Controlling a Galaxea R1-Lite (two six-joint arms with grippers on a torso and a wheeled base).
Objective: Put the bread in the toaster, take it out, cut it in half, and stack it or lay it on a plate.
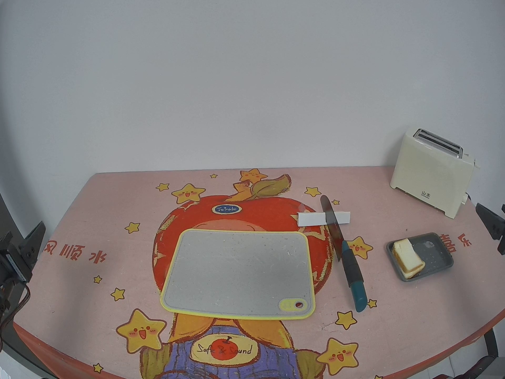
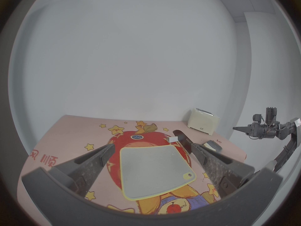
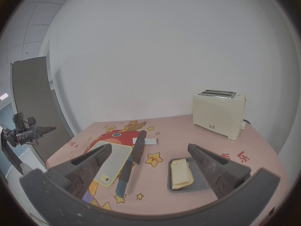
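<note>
- The left end effector (image 2: 152,146) hovered off the left side of the cutting board (image 2: 153,168), above the desk (image 1: 105,211). Its fingers (image 2: 91,165) were spread wide, released, gripping and touching nothing.
- The right end effector (image 3: 149,146) hovered well to the right of the cutting board. It was opened just as wide and was likewise empty, with both fingers (image 3: 216,167) clear of every object.
- The bread (image 1: 407,256) lay flat in a dark grey tray (image 1: 436,251) well to the right of the cutting board, at the tray's end nearer the board.
- The toaster (image 1: 431,172) stood upright farther right of the cutting board and farther back, beyond the tray, with its slots facing up.
- The knife (image 1: 347,259) lay just right of the cutting board, between it and the tray. Its teal handle pointed toward the desk's near edge.
- The knife's dark blade rested across a small white block (image 1: 313,218) just behind the cutting board's far right corner.
</note>
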